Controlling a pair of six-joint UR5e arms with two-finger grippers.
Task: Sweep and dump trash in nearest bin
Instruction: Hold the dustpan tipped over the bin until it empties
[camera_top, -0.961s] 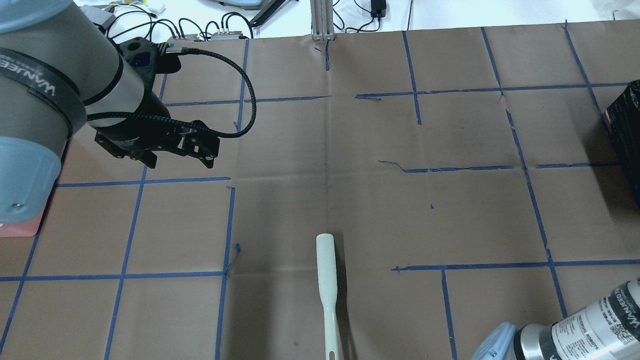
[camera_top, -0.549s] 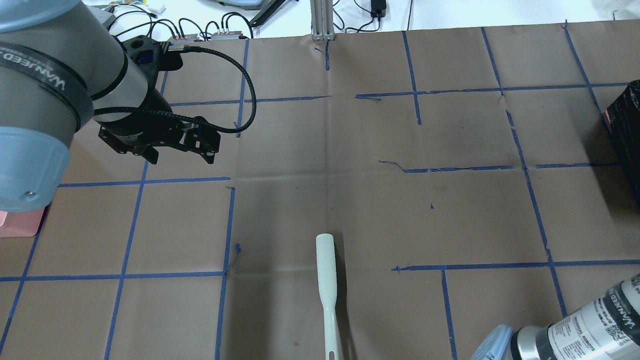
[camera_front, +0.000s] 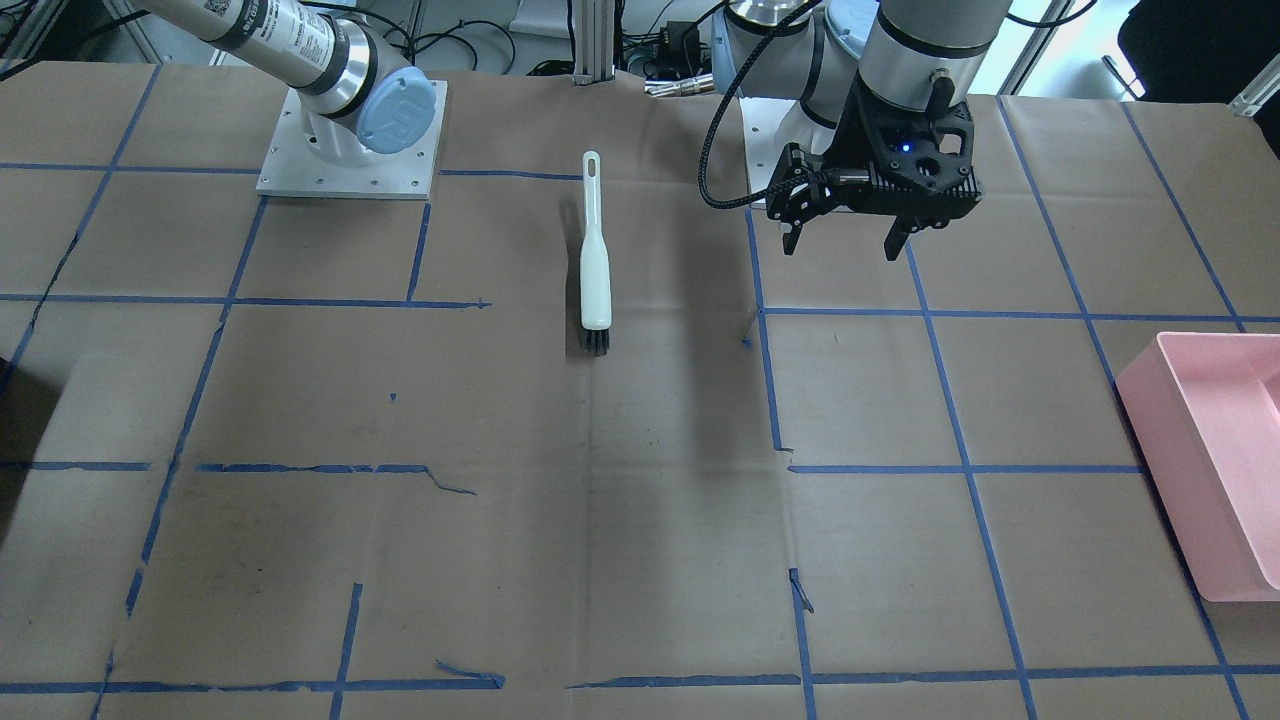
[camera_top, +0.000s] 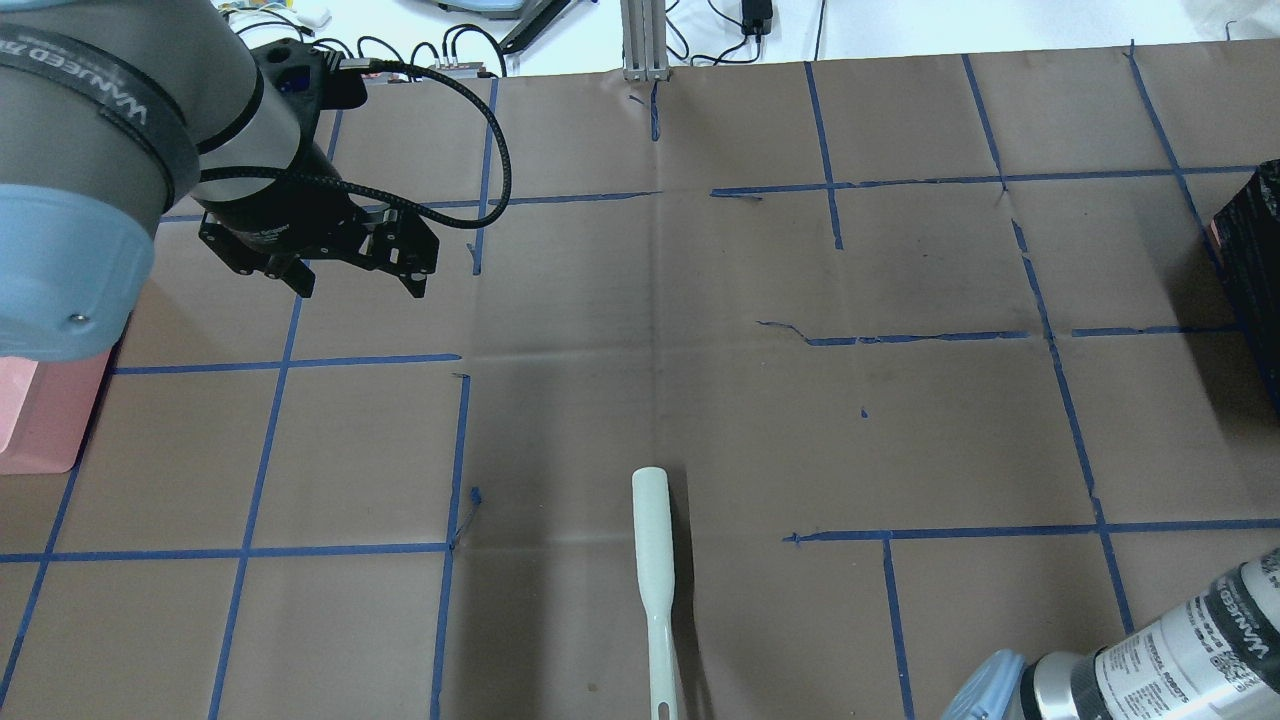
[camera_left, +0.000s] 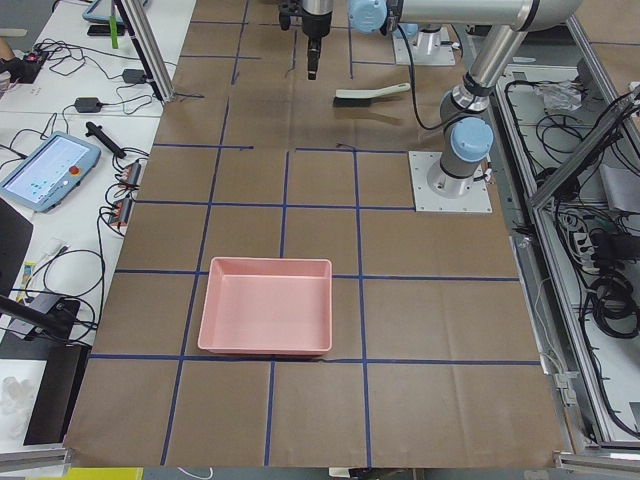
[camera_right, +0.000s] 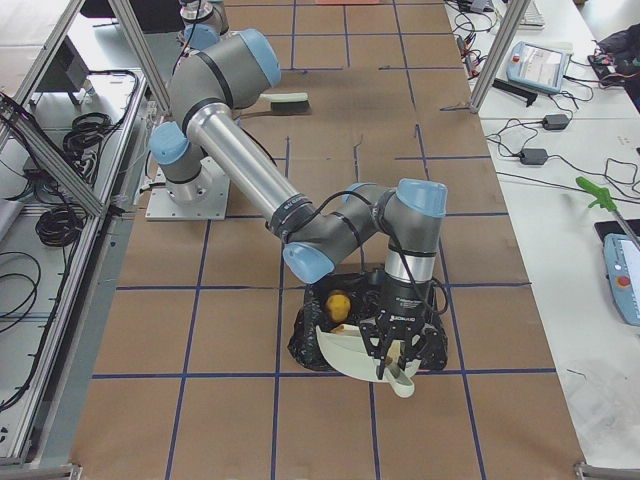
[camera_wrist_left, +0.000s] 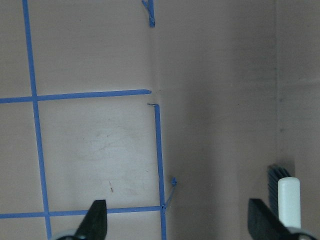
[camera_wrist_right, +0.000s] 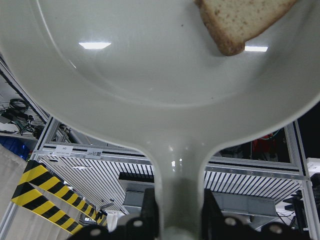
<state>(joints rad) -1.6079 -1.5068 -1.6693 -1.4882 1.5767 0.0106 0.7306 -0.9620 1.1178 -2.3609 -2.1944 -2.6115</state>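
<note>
My right gripper (camera_wrist_right: 180, 210) is shut on the handle of a white dustpan (camera_wrist_right: 150, 95), and a bread slice (camera_wrist_right: 245, 20) lies in the pan. In the exterior right view the right gripper (camera_right: 398, 368) holds the dustpan (camera_right: 350, 355) tilted over a black bin (camera_right: 305, 345). A round yellow lump (camera_right: 338, 303) sits inside that bin. The second bread slice does not show. My left gripper (camera_top: 350, 285) is open and empty above the table, and it also shows in the front view (camera_front: 845, 245). A white-handled brush (camera_top: 655, 560) lies on the table, apart from it.
A pink bin (camera_front: 1215, 450) stands at the table's end on my left side, and it also shows in the exterior left view (camera_left: 265, 305). The black bin (camera_top: 1250, 260) is at the right edge. The brush's bristles and head end show in the left wrist view (camera_wrist_left: 289, 200).
My left arm has drawn back toward the top of the overhead view, farther from the brush. Its gripper stays open. The brush has not moved.
</note>
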